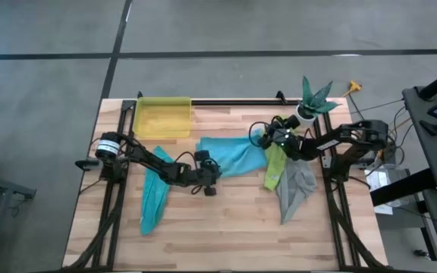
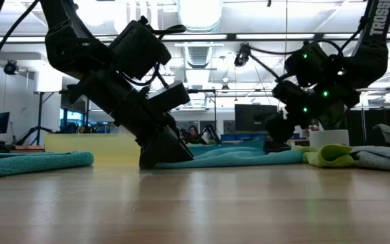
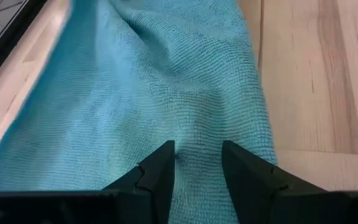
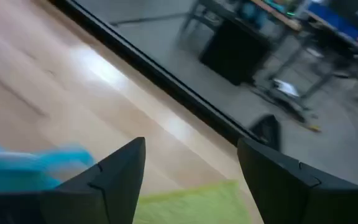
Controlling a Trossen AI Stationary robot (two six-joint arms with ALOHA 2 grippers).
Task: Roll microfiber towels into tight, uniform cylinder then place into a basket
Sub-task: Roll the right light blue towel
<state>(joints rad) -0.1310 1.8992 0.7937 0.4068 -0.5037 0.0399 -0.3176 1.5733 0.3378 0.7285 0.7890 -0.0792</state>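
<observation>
**Two arms over the light blue towel at mid-bench**

Grey concrete floor surrounds a pale wooden bench (image 1: pixel 226 227), which carries four towels and a yellow basket (image 1: pixel 162 117). That basket sits at the far edge, toward the left corner, with nothing visible inside it.

A light blue towel (image 1: pixel 234 155) lies spread across the middle of the bench. The left end effector (image 1: pixel 209 176) is down at this towel's near-left end; in the left wrist view its two dark fingers (image 3: pixel 157 177) stand partly apart with the towel's weave under and between them, but whether they pinch a fold cannot be told. The teal towel (image 1: pixel 154 201) lies in a long strip from the centre-left toward the near-left corner, partly under the left arm.

The right end effector (image 1: pixel 273 138) sits at the light blue towel's far-right end, its fingers spread wide and holding nothing, as the right wrist view shows. Just beside it the lime green towel (image 1: pixel 275 167) lies bunched, touching the grey towel (image 1: pixel 294 189), which runs toward the right edge. A white plant pot (image 1: pixel 307 114) with green leaves stands near the far-right corner.
</observation>
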